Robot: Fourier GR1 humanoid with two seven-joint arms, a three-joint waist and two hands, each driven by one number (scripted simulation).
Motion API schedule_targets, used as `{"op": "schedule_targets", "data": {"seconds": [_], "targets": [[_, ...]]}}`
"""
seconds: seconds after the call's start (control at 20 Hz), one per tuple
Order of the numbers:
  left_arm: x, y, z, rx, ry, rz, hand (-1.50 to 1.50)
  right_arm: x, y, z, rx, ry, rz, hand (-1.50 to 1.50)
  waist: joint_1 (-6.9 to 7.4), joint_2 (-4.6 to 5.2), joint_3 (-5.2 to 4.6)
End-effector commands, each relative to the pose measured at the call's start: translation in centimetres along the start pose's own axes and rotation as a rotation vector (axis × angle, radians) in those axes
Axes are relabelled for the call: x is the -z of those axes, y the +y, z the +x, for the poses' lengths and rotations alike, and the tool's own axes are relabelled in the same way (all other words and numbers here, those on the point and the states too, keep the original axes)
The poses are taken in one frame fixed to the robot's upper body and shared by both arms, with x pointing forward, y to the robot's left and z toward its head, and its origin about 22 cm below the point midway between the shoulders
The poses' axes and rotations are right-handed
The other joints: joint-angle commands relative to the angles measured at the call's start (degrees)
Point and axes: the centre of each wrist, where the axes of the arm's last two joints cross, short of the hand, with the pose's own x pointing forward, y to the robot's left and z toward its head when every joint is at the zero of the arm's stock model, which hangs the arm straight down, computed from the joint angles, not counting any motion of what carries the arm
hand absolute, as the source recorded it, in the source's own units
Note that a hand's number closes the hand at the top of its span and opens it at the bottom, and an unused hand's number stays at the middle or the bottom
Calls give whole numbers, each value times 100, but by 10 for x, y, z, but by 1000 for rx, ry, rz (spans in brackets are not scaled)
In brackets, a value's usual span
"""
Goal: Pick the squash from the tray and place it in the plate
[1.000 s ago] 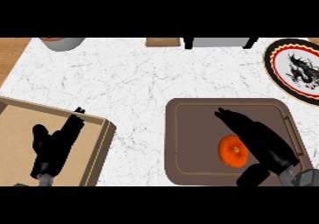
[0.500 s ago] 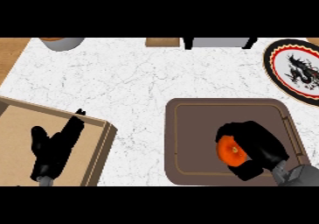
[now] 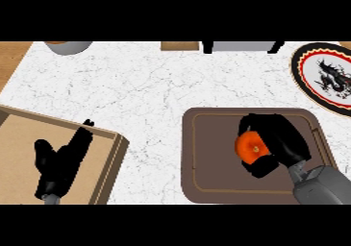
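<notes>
An orange squash (image 3: 248, 147) lies on the brown tray (image 3: 210, 158) at the lower right of the head view. My right hand (image 3: 279, 143) covers it, with fingers and thumb curled round it, so only its left part shows. The plate (image 3: 328, 77), white with a dark rim and a black dragon figure, sits at the upper right, apart from the tray. My left hand (image 3: 61, 162) is open over the box at the lower left.
An open box (image 3: 25, 139) fills the lower left corner. At the far edge stand a grey pot (image 3: 67, 46), a small wooden piece (image 3: 180, 45) and a grey object (image 3: 238, 46). White marble counter (image 3: 149, 91) lies between the tray and the plate.
My right hand went from open above the tray to curled round the squash, then shifted slightly up the tray with it. The left hand has not moved.
</notes>
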Motion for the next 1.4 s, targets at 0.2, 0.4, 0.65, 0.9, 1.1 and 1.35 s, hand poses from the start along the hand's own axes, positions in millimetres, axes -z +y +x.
{"op": "schedule_targets", "data": {"seconds": [0.2,0.4,0.65,0.9,1.1,1.35], "targets": [[2,-18,2,-42,-1,-47,0,63,-51,-4,184,592,-495,150,304,164,-136],[8,-25,11,-28,-22,-82,0,93,-79,16,163,720,-742,150,368,159,-137],[9,-29,8,-46,-5,-77,0,121,-86,31,237,844,-968,150,356,158,-120],[6,-32,-4,-63,5,-67,0,135,-87,21,318,903,-1115,150,249,152,-113],[3,-37,-4,-59,6,-56,0,135,-90,-2,370,908,-1233,150,139,126,-105],[-1,-44,-18,-47,-4,-52,0,127,-69,-54,254,958,-1290,150,105,126,-105]]}}
